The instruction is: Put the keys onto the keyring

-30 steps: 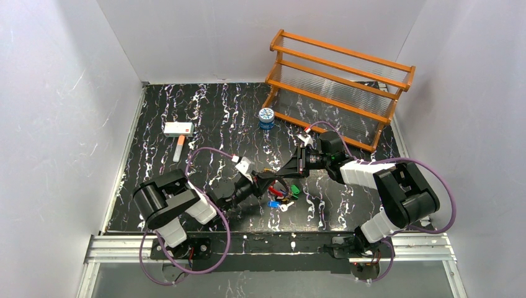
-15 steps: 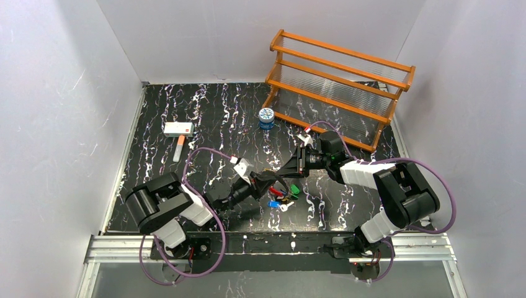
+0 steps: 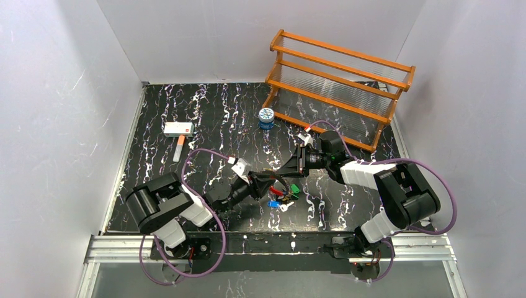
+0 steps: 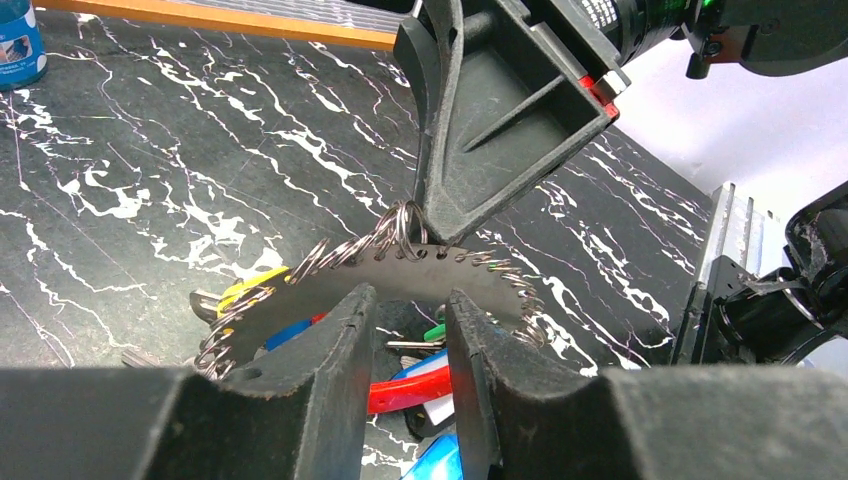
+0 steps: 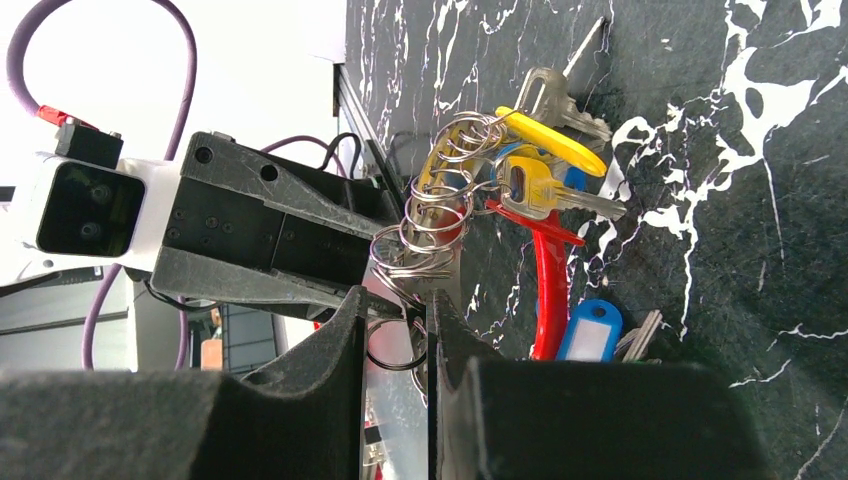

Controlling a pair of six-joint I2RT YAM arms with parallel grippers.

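The keyring [image 4: 420, 270] is a flat grey arc with several small wire rings strung along its edge, held up over the table's middle. My right gripper [image 5: 393, 300] is shut on it, pinching the band and a small ring at its top; its black fingers [image 4: 480, 110] show in the left wrist view. My left gripper [image 4: 410, 300] is open just below the arc, touching nothing. Keys hang and lie under the ring: a yellow one [image 5: 548, 140], a gold one [image 5: 535, 188], a silver one [image 5: 560, 95], a red piece [image 4: 410, 385] and a blue tag [image 5: 590, 328]. From above I see green [image 3: 294, 188] and blue [image 3: 273, 203].
An orange wooden rack [image 3: 338, 87] stands at the back right. A small blue-and-white tin [image 3: 266, 117] sits in front of it. A white box with an orange stick [image 3: 178, 130] lies at the back left. Both arms' cables loop over the near table.
My left gripper's jaws have parted from shut to open, and the left arm drew back slightly to the left. The right gripper kept its hold and place.
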